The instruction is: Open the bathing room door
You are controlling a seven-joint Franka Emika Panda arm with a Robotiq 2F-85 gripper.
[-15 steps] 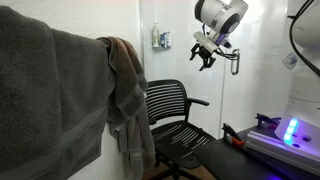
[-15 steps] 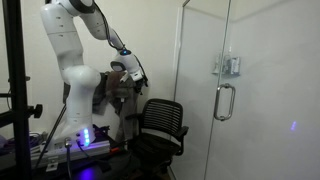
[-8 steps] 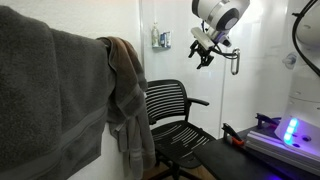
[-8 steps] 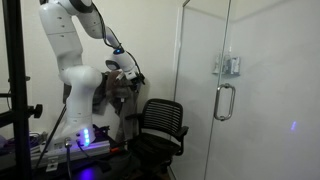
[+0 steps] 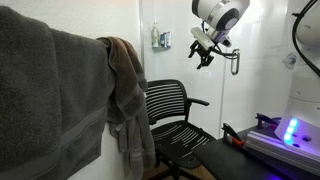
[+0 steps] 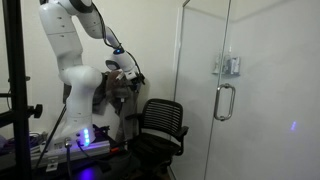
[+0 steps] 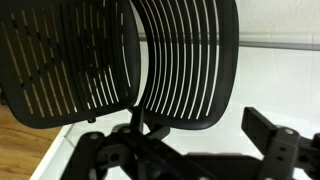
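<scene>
One gap matters here. In an exterior view the end effector (image 6: 128, 75), its fingers spread and holding nothing, hangs above the black mesh chair (image 6: 160, 125). The bathing room door (image 6: 220, 135) looks closed and stands well apart, sideways beyond the chair. Its chrome loop handle (image 6: 225, 101) runs vertically. No writing is legible.

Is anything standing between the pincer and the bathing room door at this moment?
The black mesh chair stands between the pincer and the bathing room door, lower than the pincer; its backrest fills only part of the wrist view.
</scene>
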